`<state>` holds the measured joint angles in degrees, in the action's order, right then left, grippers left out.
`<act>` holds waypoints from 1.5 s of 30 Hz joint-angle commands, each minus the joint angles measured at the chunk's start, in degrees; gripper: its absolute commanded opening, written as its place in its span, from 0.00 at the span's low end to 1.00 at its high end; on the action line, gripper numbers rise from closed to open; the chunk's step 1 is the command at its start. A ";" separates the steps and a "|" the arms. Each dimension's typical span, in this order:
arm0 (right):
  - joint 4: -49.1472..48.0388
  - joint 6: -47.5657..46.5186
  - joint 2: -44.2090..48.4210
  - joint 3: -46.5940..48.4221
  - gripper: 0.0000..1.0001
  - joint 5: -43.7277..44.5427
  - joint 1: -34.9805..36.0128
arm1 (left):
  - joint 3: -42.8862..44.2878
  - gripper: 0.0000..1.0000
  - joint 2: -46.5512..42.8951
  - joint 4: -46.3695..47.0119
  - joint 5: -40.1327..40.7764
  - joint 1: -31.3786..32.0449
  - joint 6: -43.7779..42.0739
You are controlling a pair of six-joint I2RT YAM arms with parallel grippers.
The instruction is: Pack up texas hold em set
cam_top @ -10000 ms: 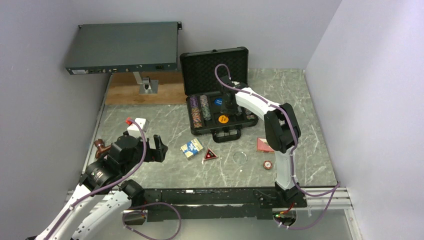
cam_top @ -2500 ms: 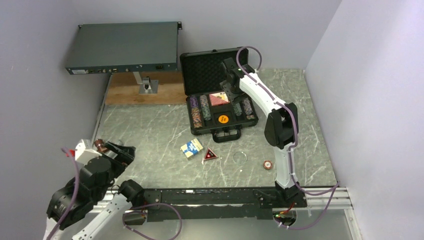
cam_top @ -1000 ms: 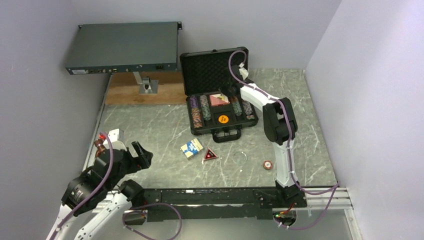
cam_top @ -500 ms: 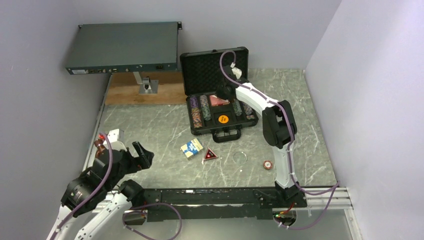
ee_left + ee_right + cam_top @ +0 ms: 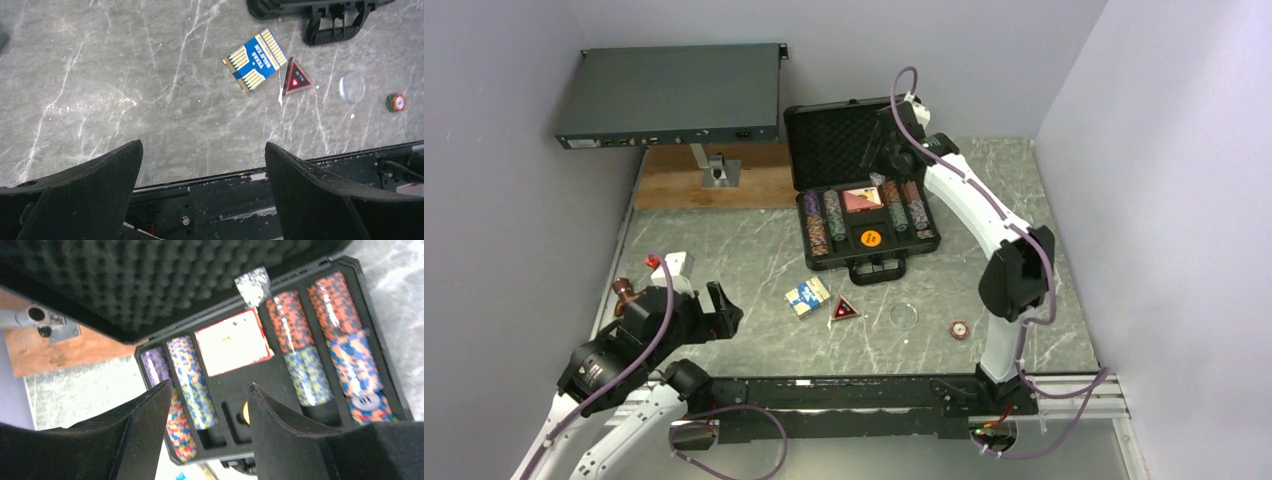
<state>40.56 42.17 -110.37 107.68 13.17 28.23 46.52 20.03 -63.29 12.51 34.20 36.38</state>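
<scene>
Grey marble table (image 5: 724, 250). My right claw (image 5: 209, 386) hangs released and empty over the open black case (image 5: 844, 140), a red card deck (image 5: 232, 342) between its chip rows (image 5: 192, 375). My left claw (image 5: 202, 146), spread wide, holds nothing; blue deck (image 5: 255, 60) and red triangle (image 5: 295, 80) lie beyond.

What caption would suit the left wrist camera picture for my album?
Open left gripper hovers above a marble table where a blue card deck, red triangle and small round token await packing.
</scene>
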 commanded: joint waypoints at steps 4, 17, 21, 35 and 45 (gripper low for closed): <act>6.94 -4.53 14.11 -11.32 0.62 3.13 0.07 | 1.56 1.00 6.90 1.55 -4.55 -0.18 -4.50; 4.85 -1.83 40.48 -33.52 1.00 11.40 -0.12 | 6.45 1.00 22.72 3.89 -7.17 -0.18 -10.60; 1.37 -2.40 47.56 -40.71 1.00 7.89 -0.48 | 7.72 1.00 29.11 6.11 -10.23 -0.23 -15.46; 7.35 -2.53 55.43 -45.10 1.00 12.59 -0.52 | 5.26 1.00 45.83 16.89 -21.19 -7.21 -21.79; 10.24 -3.87 55.65 -44.90 1.00 11.88 -0.51 | -1.86 1.00 43.36 32.76 -23.18 -7.82 -33.51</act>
<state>49.08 39.77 -55.16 62.61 24.21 27.88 47.79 66.43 -39.88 -9.30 24.99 9.58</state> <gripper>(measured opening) 0.994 0.996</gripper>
